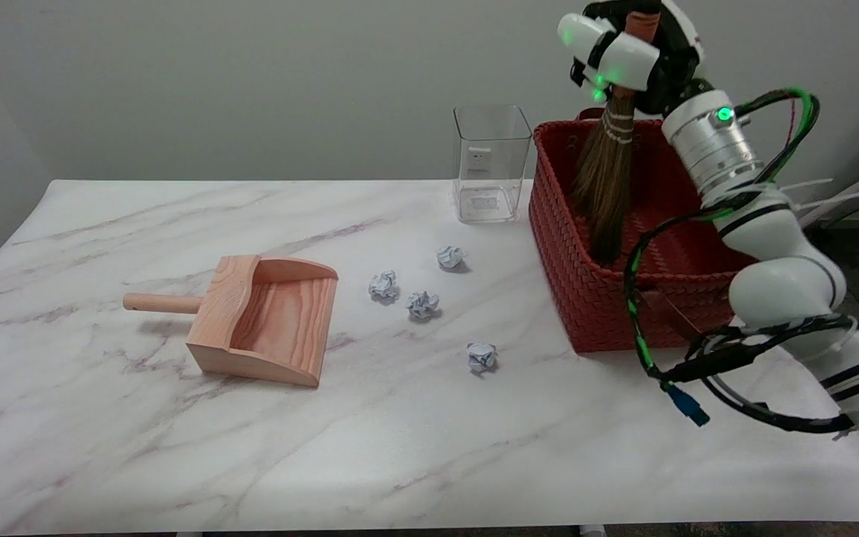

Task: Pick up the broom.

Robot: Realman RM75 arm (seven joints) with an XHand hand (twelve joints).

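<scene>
While gripping broom (607, 179) by its handle, right hand (627, 56) hangs above red basket (586, 298), bristles dipping inside w/ tips near basket's front wall. Left of basket on tabletop (400, 447): clear container (491, 164), paper balls (422, 304), wooden dustpan (265, 317).

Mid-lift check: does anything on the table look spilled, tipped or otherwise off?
Four crumpled paper balls lie scattered on the marble table between the wooden dustpan and red woven basket. Nothing is tipped. The right hand holds the straw broom, bristles hanging inside the basket.
</scene>
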